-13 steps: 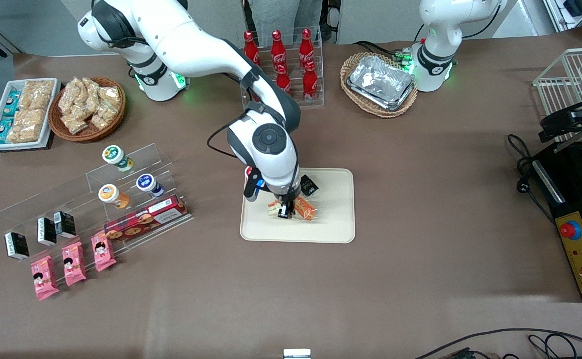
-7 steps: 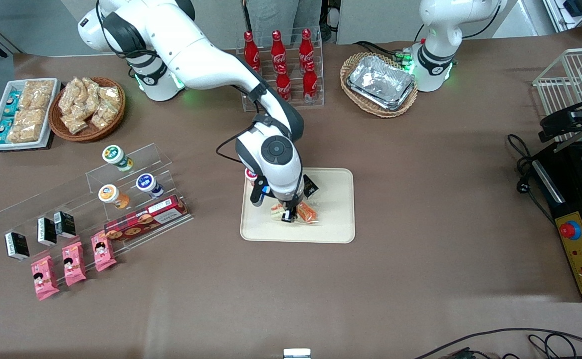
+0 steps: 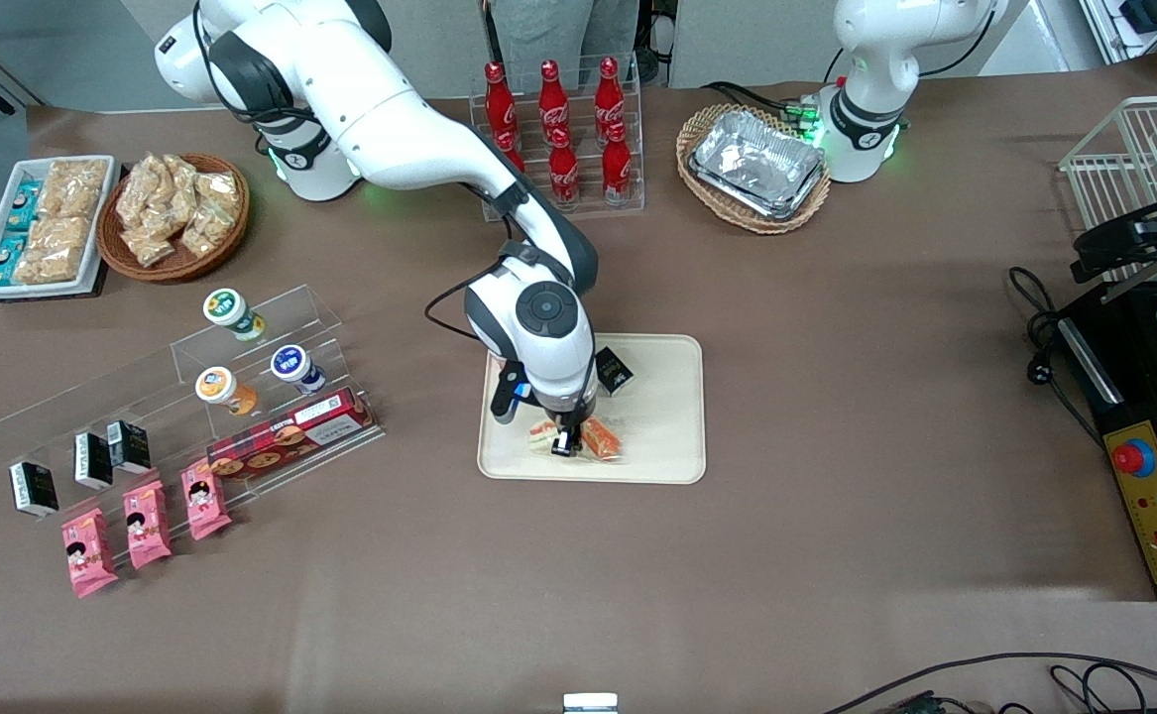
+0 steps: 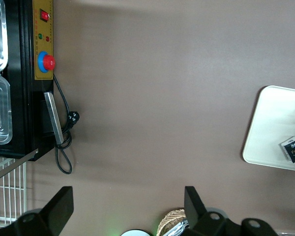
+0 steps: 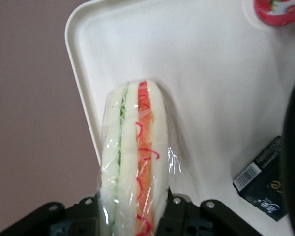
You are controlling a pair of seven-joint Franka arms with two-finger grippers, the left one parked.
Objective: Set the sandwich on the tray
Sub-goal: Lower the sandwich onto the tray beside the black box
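Gripping the small wedge-shaped sandwich in clear plastic wrap (image 3: 578, 437), the right arm's gripper (image 3: 566, 443) hangs low over the large flat cream-beige plastic tray with rounded corners (image 3: 672, 436), in its part nearer the front camera. Front view: the black fingers pinch the sandwich between them; white bread shows on one side of them, orange filling on the other. Cannot tell from this view whether the sandwich touches the tray floor or sits just above it. A small black packet (image 3: 614, 370) lies on the tray, farther from the camera than the sandwich and partly under the arm's wrist. Toward the working arm's end of the table: a clear acrylic stepped rack (image 3: 181, 397) with small cups and a red biscuit box, and three pink snack packets (image 3: 147, 521) nearer the camera.

Left wrist view: one edge of the tray (image 4: 265, 132) shows on the brown table cover, with the black packet (image 4: 292, 149) lying on it. Sandwich and gripper are not in this view.

Right wrist view: the sandwich (image 5: 132, 167) is clamped at its wide end between the gripper's (image 5: 132, 211) fingers, its layers of white bread, green and orange-red filling edge-on to the camera. The tray (image 5: 211, 83) lies beneath it, with the sandwich near the tray's rim. The black packet (image 5: 260, 179) lies near, apart from the sandwich. A red round object (image 5: 278, 7) shows at the picture's edge.
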